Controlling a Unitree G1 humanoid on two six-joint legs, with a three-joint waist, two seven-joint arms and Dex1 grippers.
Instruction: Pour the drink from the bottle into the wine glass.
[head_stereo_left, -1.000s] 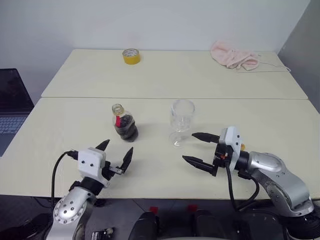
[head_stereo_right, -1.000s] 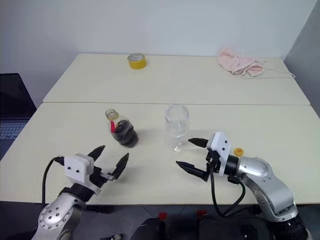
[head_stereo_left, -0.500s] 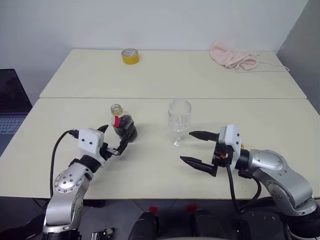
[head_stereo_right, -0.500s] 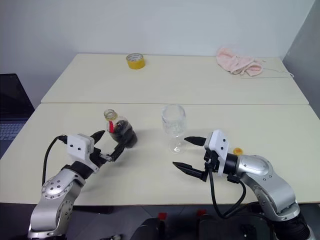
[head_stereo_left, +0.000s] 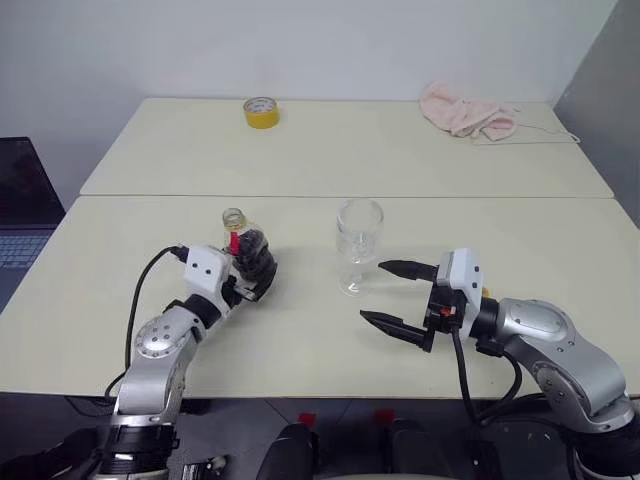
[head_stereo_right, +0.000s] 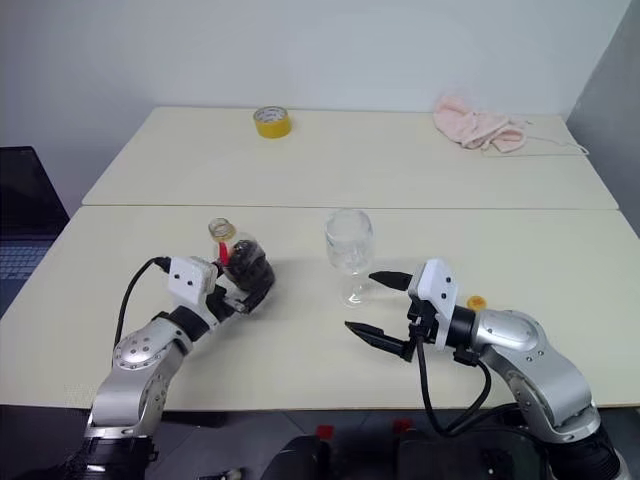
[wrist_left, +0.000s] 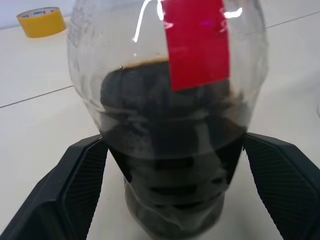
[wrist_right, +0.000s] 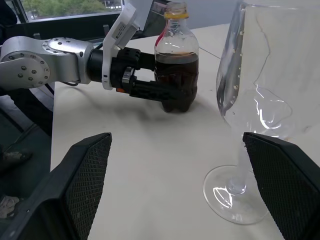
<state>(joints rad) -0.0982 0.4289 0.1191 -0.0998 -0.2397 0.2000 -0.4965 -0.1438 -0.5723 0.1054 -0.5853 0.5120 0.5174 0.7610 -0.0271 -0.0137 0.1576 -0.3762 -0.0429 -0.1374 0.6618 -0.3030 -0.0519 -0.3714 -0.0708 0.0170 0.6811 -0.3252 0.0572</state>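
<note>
The bottle (head_stereo_left: 245, 248) stands upright on the near table, a squat clear one with a red label and a yellow ring at its uncapped neck. The dark drink (wrist_left: 170, 165) fills its lower half. My left gripper (head_stereo_left: 255, 278) is open, with one black finger (wrist_left: 75, 190) on each side of the bottle's lower body. The empty wine glass (head_stereo_left: 358, 243) stands to the right of the bottle. My right gripper (head_stereo_left: 378, 292) hangs open and empty just right of the glass's foot, pointing toward it.
A small yellow cap (head_stereo_right: 477, 303) lies on the table beside my right wrist. On the far table are a yellow tape roll (head_stereo_left: 262, 112) and a pink cloth (head_stereo_left: 468, 110). A laptop (head_stereo_left: 20, 215) sits off the left edge.
My left gripper has moved forward from the table's front edge to the bottle, and its fingers now straddle it. The right gripper, the bottle and the glass have stayed put.
</note>
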